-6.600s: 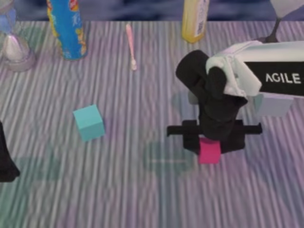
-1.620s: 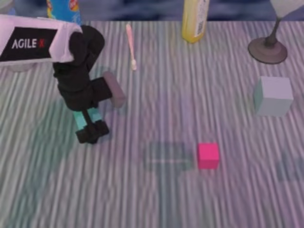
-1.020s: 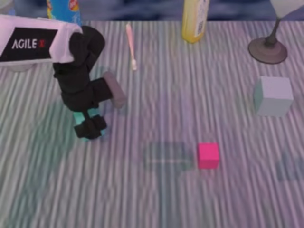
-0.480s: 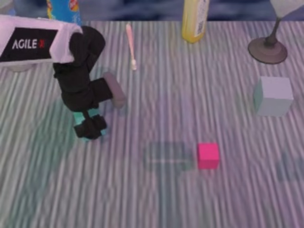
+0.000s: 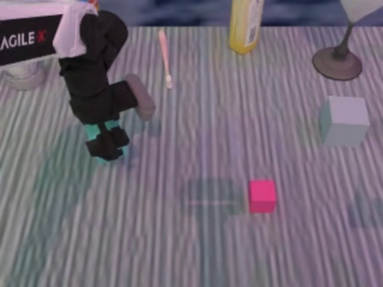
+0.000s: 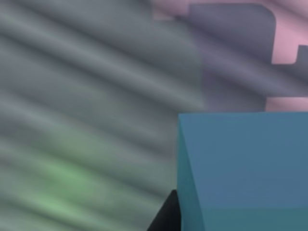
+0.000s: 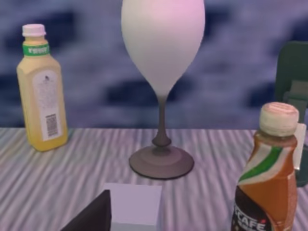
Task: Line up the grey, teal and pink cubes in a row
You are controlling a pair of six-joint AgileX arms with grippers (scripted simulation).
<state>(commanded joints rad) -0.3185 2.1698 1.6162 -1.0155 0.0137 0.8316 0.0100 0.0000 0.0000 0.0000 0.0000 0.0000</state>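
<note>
My left gripper (image 5: 108, 143) hangs over the table's left side, shut on the teal cube (image 5: 94, 130), which is lifted a little above its shadow. In the left wrist view the teal cube (image 6: 243, 168) fills the lower right, with one dark finger (image 6: 166, 219) against its side. The small pink cube (image 5: 262, 196) sits on the table right of centre. At the right lies the pale grey cube (image 5: 343, 121). My right arm is out of the top view. Its wrist view shows the grey cube (image 7: 134, 204) just past one dark finger (image 7: 91, 216), with nothing held.
Along the back edge stand a yellow bottle (image 5: 245, 24) and a wine glass (image 5: 338, 60). A pink stick (image 5: 164, 60) lies beside them and a clear glass object (image 5: 21, 75) stands at far left. A brown coffee bottle (image 7: 267, 183) stands near the grey cube.
My left gripper closed on the teal cube, then rose with it, shifting slightly left and toward the back. The pink and grey cubes stayed put.
</note>
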